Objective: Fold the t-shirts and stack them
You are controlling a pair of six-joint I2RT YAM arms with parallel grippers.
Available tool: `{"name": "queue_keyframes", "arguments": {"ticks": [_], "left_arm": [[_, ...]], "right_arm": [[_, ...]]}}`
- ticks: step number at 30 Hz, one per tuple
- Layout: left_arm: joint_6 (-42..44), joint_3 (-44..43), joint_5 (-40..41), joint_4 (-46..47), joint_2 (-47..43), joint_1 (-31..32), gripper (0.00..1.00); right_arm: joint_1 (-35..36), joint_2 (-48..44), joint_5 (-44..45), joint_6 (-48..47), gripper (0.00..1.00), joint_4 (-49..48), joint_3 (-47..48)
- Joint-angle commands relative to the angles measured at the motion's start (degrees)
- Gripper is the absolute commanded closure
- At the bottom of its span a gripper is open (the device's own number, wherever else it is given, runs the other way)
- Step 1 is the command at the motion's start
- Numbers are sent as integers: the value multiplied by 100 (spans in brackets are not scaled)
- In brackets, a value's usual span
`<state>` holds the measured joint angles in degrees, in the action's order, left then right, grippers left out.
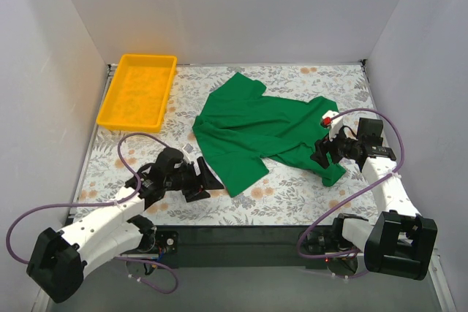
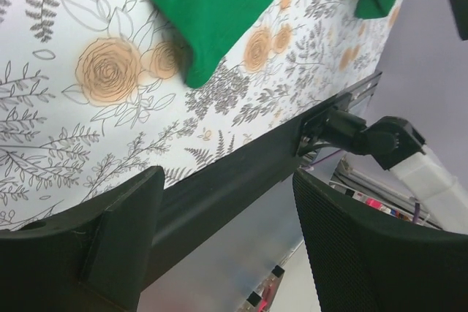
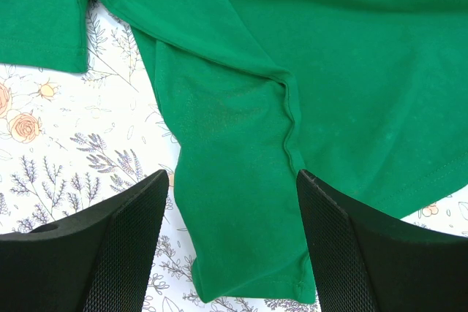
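Crumpled green t-shirt (image 1: 256, 126) on floral table (image 1: 292, 191), left gripper (image 1: 212, 183) partly open, empty, just beside it, right gripper (image 1: 320, 155) open over the cloth, gripping nothing

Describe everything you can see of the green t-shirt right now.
The t-shirt is plain bright green cloth, short-sleeved, lying rumpled and partly doubled over on the floral table cover, right of centre. One sleeve points toward the back; the lower body lies beneath the open right end effector, contact unclear. The left end effector is apart from it.
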<state>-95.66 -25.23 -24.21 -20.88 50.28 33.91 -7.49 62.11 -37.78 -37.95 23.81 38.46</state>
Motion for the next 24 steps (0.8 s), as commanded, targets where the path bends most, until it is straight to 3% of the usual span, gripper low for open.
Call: {"name": "queue_keyframes", "arguments": {"ticks": [1, 9, 24], "left_arm": [[-462, 62, 592, -187, -106, 308, 30], [-665, 10, 1041, -223, 157, 564, 31], [-1017, 1, 1568, 1174, 1535, 1249, 44]], "right_arm": [[-25, -6, -142, -72, 23, -70, 21], [-25, -32, -151, -72, 23, -70, 13], [-25, -76, -177, -89, 23, -61, 21]]}}
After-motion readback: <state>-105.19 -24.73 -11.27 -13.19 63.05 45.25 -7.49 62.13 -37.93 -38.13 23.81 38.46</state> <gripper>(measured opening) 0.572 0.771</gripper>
